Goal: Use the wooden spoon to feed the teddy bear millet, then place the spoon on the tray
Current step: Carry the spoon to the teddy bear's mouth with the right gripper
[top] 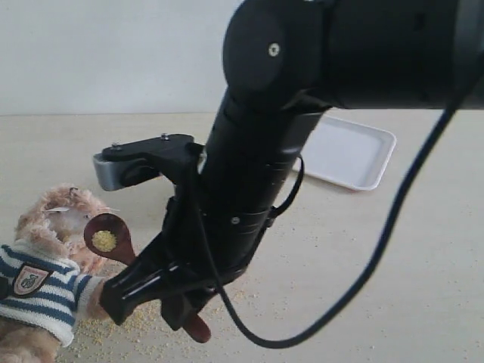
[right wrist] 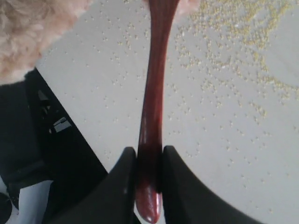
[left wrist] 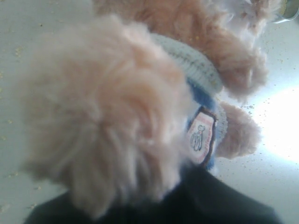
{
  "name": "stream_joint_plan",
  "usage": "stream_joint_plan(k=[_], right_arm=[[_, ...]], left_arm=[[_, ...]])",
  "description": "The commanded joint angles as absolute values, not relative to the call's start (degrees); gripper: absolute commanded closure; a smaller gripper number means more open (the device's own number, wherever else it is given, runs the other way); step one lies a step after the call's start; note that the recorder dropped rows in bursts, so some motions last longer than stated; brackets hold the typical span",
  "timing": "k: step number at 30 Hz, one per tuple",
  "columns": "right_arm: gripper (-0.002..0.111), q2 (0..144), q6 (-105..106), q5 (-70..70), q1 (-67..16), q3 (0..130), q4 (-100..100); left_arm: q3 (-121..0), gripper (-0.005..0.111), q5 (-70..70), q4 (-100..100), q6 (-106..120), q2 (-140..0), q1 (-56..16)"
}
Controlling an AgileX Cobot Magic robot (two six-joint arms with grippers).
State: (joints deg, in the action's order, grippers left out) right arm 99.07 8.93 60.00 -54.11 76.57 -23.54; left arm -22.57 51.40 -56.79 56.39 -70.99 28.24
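Your right gripper (right wrist: 149, 158) pinches the wooden spoon (right wrist: 153, 93) near its handle end. The spoon bowl carries a little millet (top: 104, 241) and sits just beside the teddy bear (top: 47, 219), at its face. More grains lie scattered on the worktop (right wrist: 117, 70). The tray (top: 349, 153) lies well apart from the bear. For the left gripper, fur fills its view, so you cannot tell its state.

A pale beige table (top: 431, 287) is carrying a white tray (top: 352, 151), which is lying at the far right. Loose millet (right wrist: 233, 32) is lying scattered at the near left, beside the teddy bear (top: 45, 287).
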Motion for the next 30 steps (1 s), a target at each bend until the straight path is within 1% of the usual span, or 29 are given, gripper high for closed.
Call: stream_joint_plan(k=[1, 6, 15, 30], right_arm=[[0.106, 102.9, 8.0, 62.1, -55.5, 82.2, -20.4], [0.106, 107.9, 5.5, 65.1, -56.6, 89.6, -15.6], [0.106, 114.3, 5.3, 65.2, -57.4, 99.6, -10.9], [0.106, 117.8, 2.6, 65.0, -65.1, 101.3, 15.0]], left_arm=[[-22.3, 0.102, 52.0, -57.6, 56.7, -70.8, 28.4], [-22.3, 0.102, 52.0, -57.6, 56.7, -70.8, 28.4], [-22.3, 0.102, 52.0, -57.6, 56.7, -70.8, 28.4], [-22.3, 0.102, 52.0, -57.6, 56.7, -70.8, 28.4]])
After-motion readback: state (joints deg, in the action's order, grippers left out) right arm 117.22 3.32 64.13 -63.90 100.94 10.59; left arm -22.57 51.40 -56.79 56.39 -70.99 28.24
